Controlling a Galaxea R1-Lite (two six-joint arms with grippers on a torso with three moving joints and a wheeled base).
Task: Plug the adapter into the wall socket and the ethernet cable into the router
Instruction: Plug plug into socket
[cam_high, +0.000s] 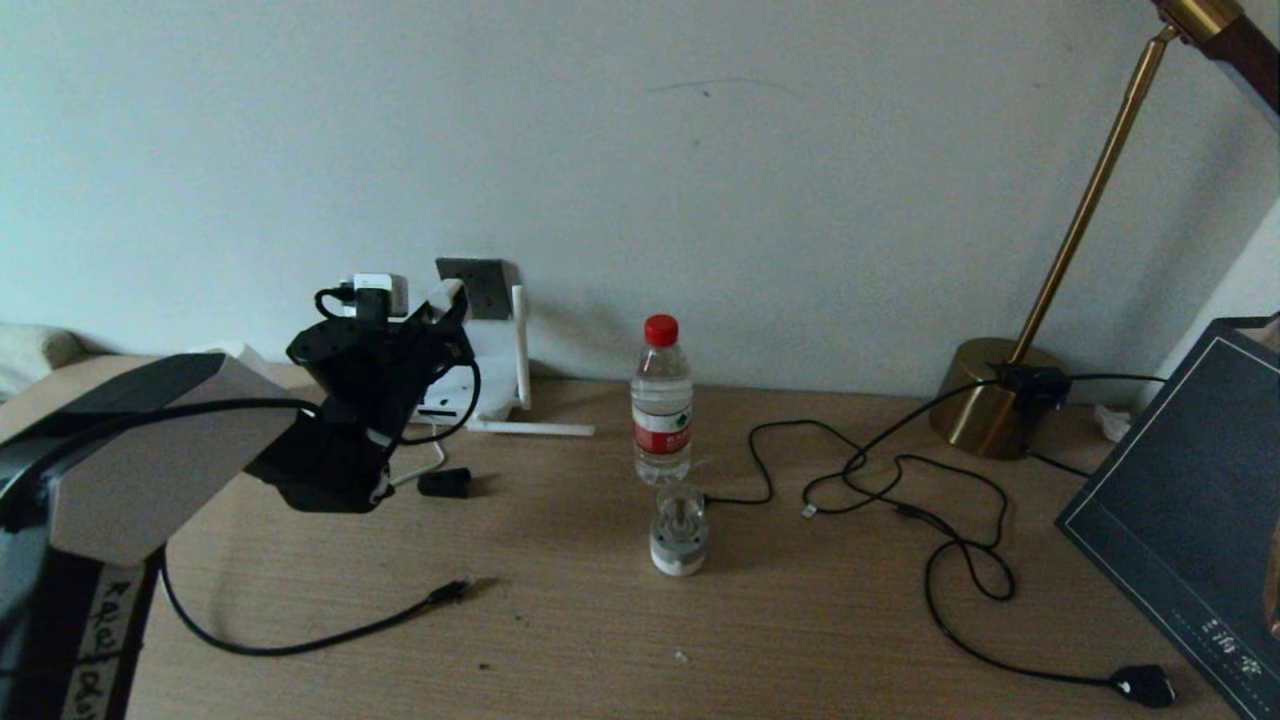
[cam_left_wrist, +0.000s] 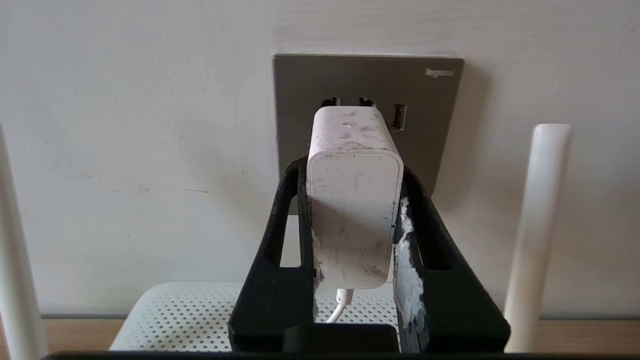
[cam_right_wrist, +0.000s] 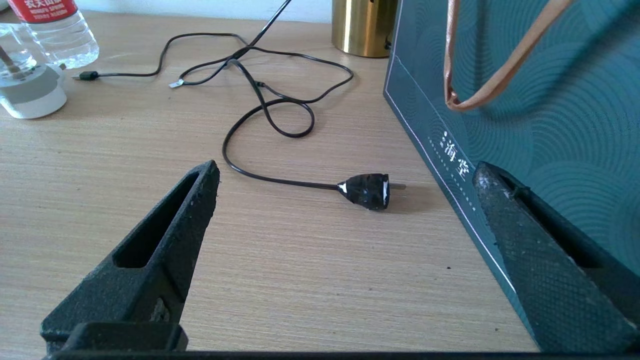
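The white adapter (cam_left_wrist: 355, 200) is clamped between the black fingers of my left gripper (cam_left_wrist: 354, 170), its thin white cord hanging from the back. Its front end is up against the dark grey wall socket (cam_left_wrist: 430, 125), just under the pin holes; whether the pins are in is hidden. In the head view my left gripper (cam_high: 447, 300) is raised to the wall socket (cam_high: 478, 287), above the white router (cam_high: 492, 375). The black ethernet cable (cam_high: 330, 637) lies loose on the table, its connector (cam_high: 452, 591) free. My right gripper (cam_right_wrist: 345, 170) hovers open over the table.
A small black block (cam_high: 445, 483) lies in front of the router. A water bottle (cam_high: 661, 400) and small glass jar (cam_high: 679, 530) stand mid-table. A brass lamp base (cam_high: 990, 405), a black cable with chunky plug (cam_high: 1145, 686) and a dark bag (cam_high: 1190, 510) occupy the right.
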